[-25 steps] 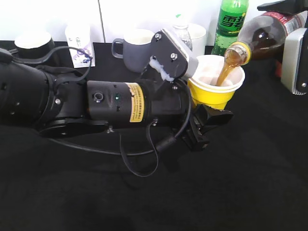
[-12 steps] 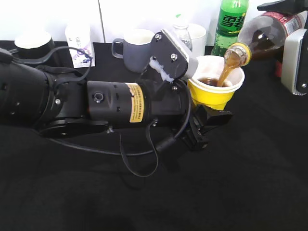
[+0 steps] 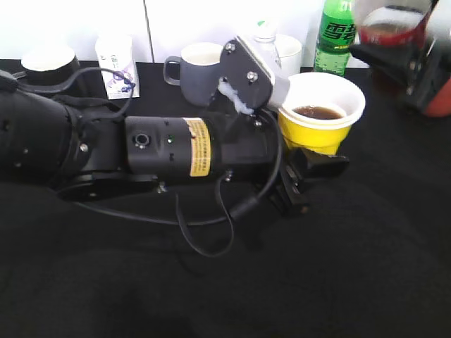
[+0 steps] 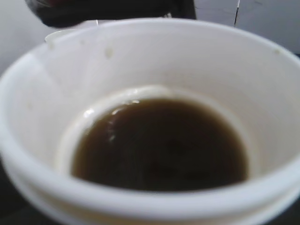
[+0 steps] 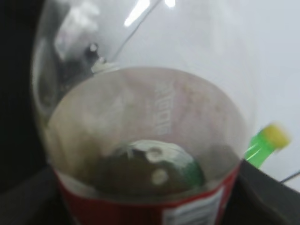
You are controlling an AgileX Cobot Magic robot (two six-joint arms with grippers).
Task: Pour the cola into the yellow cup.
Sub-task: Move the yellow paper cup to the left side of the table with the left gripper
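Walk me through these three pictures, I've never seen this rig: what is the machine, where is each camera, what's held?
It is a two-armed robot. The exterior view looks down at a black table. The left gripper holds the yellow cup, with cola in it. The left wrist view looks straight into that cup. The right wrist view looks along the cola bottle, now raised at the exterior view's top right; the right gripper holds it. Behind stand a grey mug, a green soda bottle and a printed paper cup.
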